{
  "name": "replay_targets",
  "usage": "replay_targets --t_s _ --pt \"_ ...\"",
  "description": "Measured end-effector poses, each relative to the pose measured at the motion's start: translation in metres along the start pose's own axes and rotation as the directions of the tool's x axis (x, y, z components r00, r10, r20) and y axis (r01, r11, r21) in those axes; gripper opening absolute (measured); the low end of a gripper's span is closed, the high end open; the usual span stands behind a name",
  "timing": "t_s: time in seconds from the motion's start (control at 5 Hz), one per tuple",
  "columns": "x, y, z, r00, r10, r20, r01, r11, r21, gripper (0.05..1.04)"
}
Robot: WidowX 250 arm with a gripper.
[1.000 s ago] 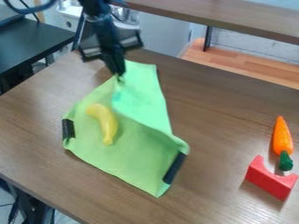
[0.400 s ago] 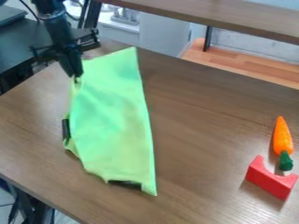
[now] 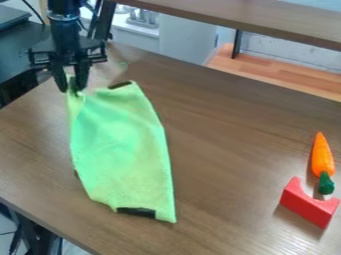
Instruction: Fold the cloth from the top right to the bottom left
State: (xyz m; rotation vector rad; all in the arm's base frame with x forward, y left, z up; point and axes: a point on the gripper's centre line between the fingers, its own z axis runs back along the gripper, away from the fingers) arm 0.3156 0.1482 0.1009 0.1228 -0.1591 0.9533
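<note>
The black arm (image 3: pixel 65 25) is seen entering from the top edge, toward the upper left, and is held nearly upright, its wrist directly above the gripper (image 3: pixel 73 90). The gripper is pointed down, with its crossbar spread level to both sides and its two fingers (image 3: pixel 83 74) hung roughly parallel. The claw is parted, a visible gap being left between the fingers, and the upper left corner of the green cloth (image 3: pixel 123 144) is seen between their tips. That corner is lifted off the table (image 3: pixel 233 144).

The cloth is laid on the left half of the table, stretched from the gripper down toward the near edge, and its upper left part is gathered into wrinkles. One dark patch (image 3: pixel 120 85) is seen at its top edge, right of the gripper, and another dark patch (image 3: pixel 136 212) at its bottom edge.

On the right side of the table, well apart from the cloth, a red block (image 3: pixel 308 205) with a curved notch is placed, and an orange carrot (image 3: pixel 321 154) is set with its green end by the notch.
</note>
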Motion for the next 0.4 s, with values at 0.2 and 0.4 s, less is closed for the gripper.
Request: replay_targets --t_s 0.2,0.4 --pt "0.005 -0.003 -0.002 0.998 -0.047 0.032 0.048 0.999 -0.006 0.812" --pt "0.002 -0.015 0.008 0.994 -0.096 0.042 0.097 0.995 -0.016 0.993"
